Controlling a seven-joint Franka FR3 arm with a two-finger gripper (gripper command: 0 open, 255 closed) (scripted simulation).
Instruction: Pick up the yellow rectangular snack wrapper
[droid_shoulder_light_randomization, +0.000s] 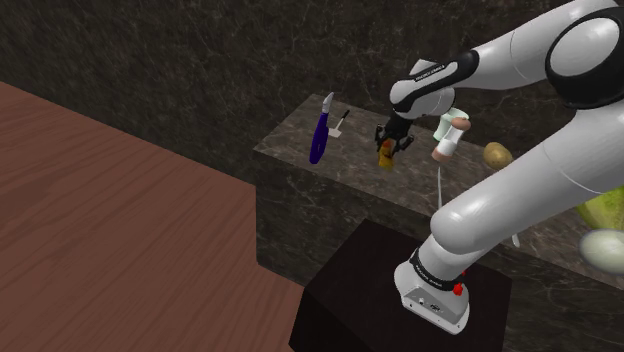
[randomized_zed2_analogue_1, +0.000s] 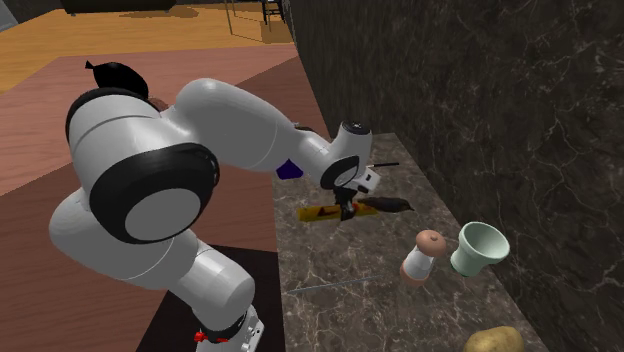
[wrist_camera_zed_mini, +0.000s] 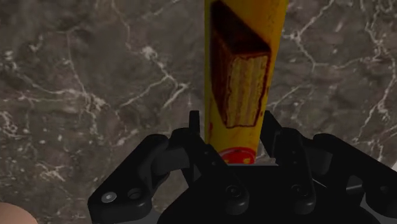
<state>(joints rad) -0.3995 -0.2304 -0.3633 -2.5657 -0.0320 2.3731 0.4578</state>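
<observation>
jaws pinching middle of yellow snack wrapper (wrist_camera_zed_mini: 240, 70), printed with a brown-and-cream wafer bar; wrapper stretched out along dark marbled worktop (randomized_zed2_analogue_1: 350, 315), near but apart from pink-capped shaker (randomized_zed2_analogue_1: 420, 257); resting on worktop or just clear of it: cannot tell.

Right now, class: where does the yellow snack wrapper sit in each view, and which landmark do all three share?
Shoulder view: yellow snack wrapper right of centre, under the end effector.
Second exterior view: wrapper at centre, on the dark veined counter.
Wrist view: wrapper reaching away from the end effector.
Shared landmark: that counter.
</observation>
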